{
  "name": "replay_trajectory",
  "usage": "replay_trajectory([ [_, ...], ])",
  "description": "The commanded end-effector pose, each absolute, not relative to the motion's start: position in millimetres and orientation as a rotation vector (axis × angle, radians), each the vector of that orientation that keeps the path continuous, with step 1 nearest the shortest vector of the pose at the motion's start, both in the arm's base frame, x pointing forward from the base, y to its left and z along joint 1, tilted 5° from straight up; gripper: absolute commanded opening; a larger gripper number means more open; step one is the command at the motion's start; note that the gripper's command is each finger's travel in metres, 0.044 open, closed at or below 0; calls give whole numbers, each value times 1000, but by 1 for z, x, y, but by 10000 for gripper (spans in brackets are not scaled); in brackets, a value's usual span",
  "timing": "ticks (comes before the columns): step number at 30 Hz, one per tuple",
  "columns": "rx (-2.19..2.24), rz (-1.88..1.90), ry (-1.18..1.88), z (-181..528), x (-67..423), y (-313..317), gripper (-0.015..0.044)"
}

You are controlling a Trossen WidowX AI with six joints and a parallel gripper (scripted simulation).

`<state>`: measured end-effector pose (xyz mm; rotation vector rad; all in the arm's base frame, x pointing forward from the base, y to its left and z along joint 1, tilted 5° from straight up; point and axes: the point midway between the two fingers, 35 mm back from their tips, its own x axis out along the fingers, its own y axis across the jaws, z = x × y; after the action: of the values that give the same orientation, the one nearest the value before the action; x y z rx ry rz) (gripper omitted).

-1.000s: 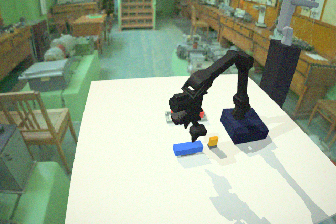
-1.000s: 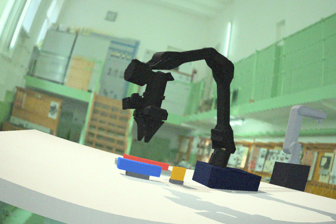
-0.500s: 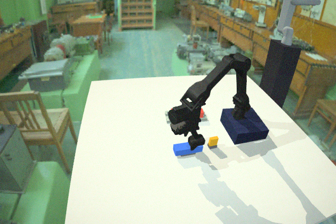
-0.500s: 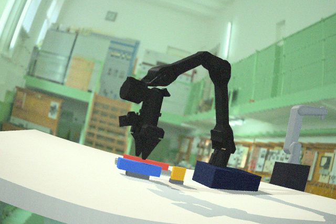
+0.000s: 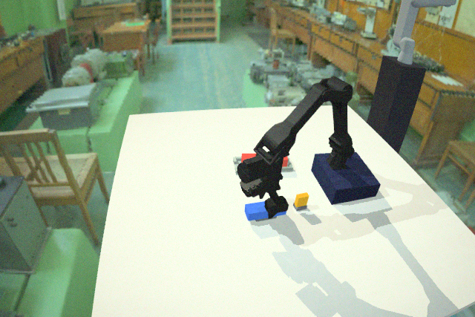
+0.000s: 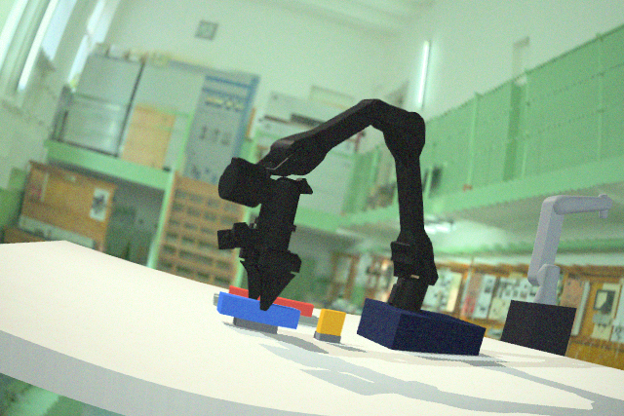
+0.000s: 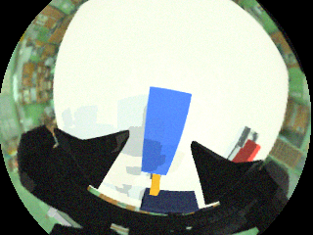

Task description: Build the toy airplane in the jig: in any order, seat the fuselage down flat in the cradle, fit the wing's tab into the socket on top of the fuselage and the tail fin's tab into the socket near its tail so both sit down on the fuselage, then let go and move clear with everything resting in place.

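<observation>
No legible text or labels.

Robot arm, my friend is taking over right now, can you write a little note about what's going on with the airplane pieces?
Gripper: open, holding nothing, lowered over the blue wing with a finger on either side.
Red fuselage: lying in the grey cradle behind the arm; most of it is hidden, so check that it sits flat.
Blue wing: on its small grey stand on the table, not yet lifted.
Yellow tail fin: upright on its own stand beside the wing, untouched.
Done: fuselage appears placed.
Left: grip the wing, fit it on the fuselage, then fit the tail fin, release and move clear.
</observation>
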<state>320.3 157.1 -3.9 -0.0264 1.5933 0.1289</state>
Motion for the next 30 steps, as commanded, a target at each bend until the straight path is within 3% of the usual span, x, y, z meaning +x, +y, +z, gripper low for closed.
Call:
replay_trajectory([
  [1,-22,125,1600,-11,318,157,440],
  [9,-22,125,1600,-22,317,157,440],
  [18,-22,125,1600,-22,317,157,204],
  [25,-22,125,1600,-22,317,157,157],
  [30,-17,124,1590,-14,321,157,26],
])
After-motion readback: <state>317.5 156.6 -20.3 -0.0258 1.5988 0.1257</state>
